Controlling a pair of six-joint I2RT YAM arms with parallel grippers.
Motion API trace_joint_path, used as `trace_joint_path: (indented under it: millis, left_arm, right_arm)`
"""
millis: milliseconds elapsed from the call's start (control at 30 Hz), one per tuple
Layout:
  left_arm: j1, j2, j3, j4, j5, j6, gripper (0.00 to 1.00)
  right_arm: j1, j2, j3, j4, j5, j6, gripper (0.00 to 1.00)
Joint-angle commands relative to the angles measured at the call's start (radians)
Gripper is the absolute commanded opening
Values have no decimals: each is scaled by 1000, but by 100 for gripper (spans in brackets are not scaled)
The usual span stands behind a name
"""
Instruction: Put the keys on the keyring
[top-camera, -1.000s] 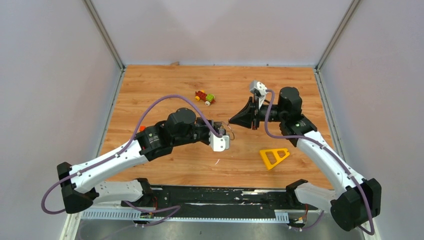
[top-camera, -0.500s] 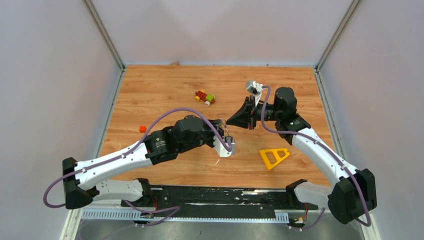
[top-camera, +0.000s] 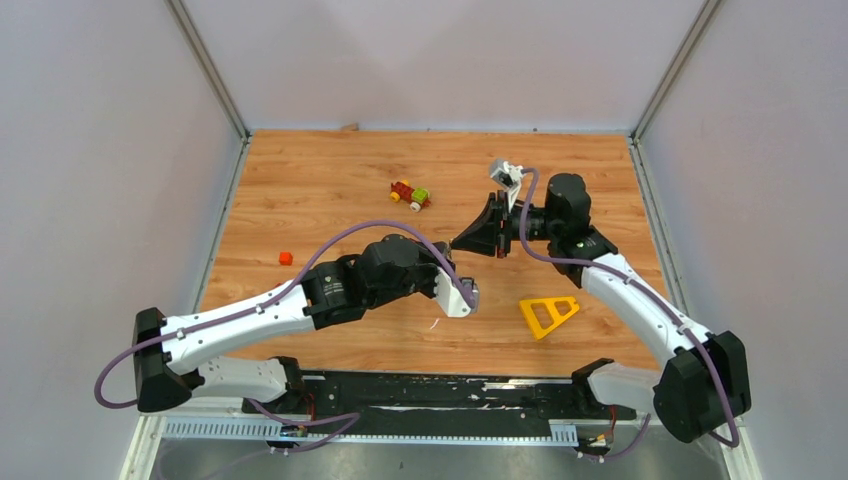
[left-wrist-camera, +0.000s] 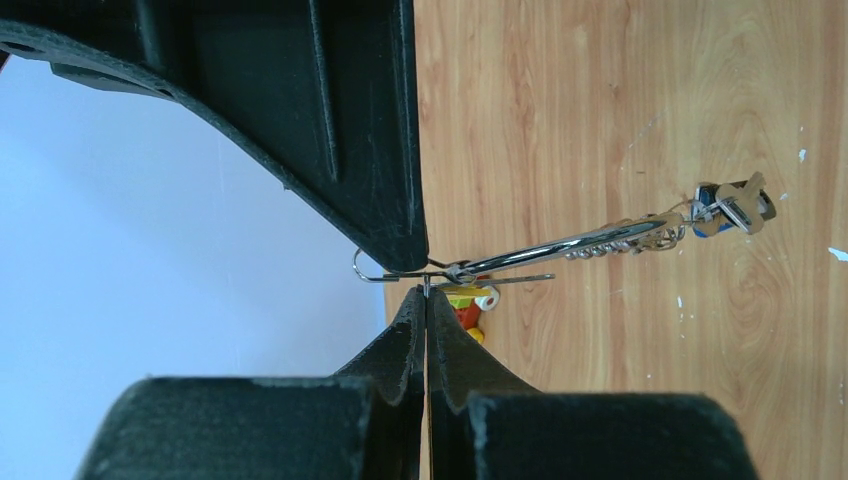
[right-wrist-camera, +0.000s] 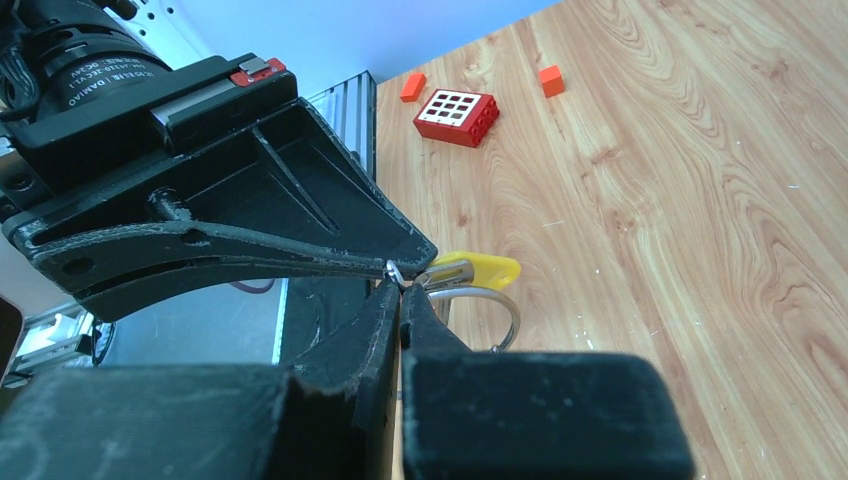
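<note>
Grippers tip to tip mid-table, ring pinched between them

So the left gripper (left-wrist-camera: 427, 292) has its jaws fully shut on the thin wire of the ring (right-wrist-camera: 497, 312). The right gripper (right-wrist-camera: 400, 288) is clamped tight too, nipping what looks like the head of the yellow-tag key (right-wrist-camera: 478, 270) right where it meets the ring. From the left wrist view the silver ring (left-wrist-camera: 590, 243) sticks out sideways from the pinch point, with the rest of the keys (left-wrist-camera: 730, 205), blue tag included, bunched at its far end. The whole lot sits around the middle of the table (top-camera: 330, 180), with the car (top-camera: 410, 194) near it on the far side. The triangle (top-camera: 547, 314) is nearer the bases on the right, and the red block (right-wrist-camera: 457, 115) is well apart.
</note>
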Motion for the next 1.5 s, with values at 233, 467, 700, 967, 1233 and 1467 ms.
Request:
trace_joint_path:
  millis: [233,467,700,967,1233,1467]
  left_arm:
    - [-7,-13,28,42,-26,6,0]
    - [-8,-5,34,44,-21,-6,0]
    - [-7,2,46,43,-21,-16,0]
    - [-8,16,73,30,-17,-32,0]
    - [-8,18,77,22,-9,-41,0]
    - [-8,16,84,18,-9,-42,0]
  right_arm:
    - [4,14,14,28,-6,-1,0]
    - [5,20,14,26,-1,1,0]
    - [11,22,14,26,-1,0,0]
    - [16,22,14,16,9,-8,0]
    - [20,23,18,-2,28,-19,0]
    - [24,33,29,-25,51,-26,0]
